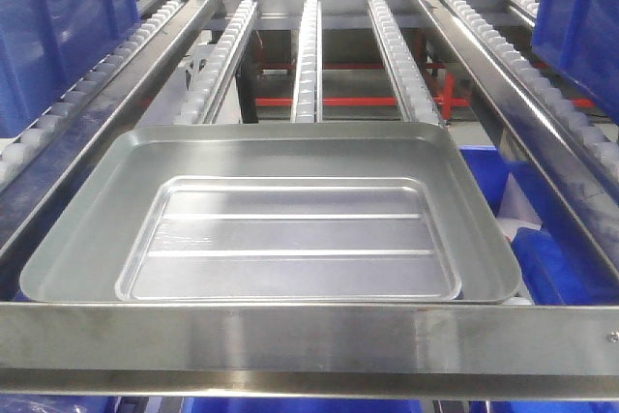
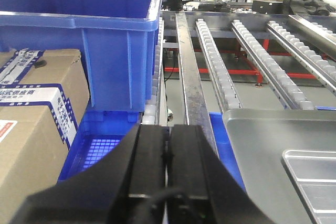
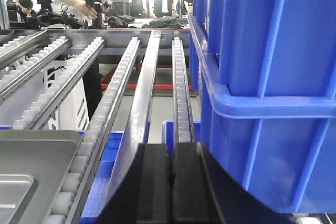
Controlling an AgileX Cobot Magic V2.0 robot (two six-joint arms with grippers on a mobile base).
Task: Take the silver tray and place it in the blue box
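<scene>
silver tray is lying at 6 o'clock on the roller rails — untouched | blue box is sitting at 10 o'clock, mouth up, ready to receive | left hand and right hand are hovering pinched together, gripping nothing

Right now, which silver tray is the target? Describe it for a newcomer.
At the near end of the roller conveyor sits a large silver tray. Two long ridges cross its floor; the sloping walls are plain.
</scene>
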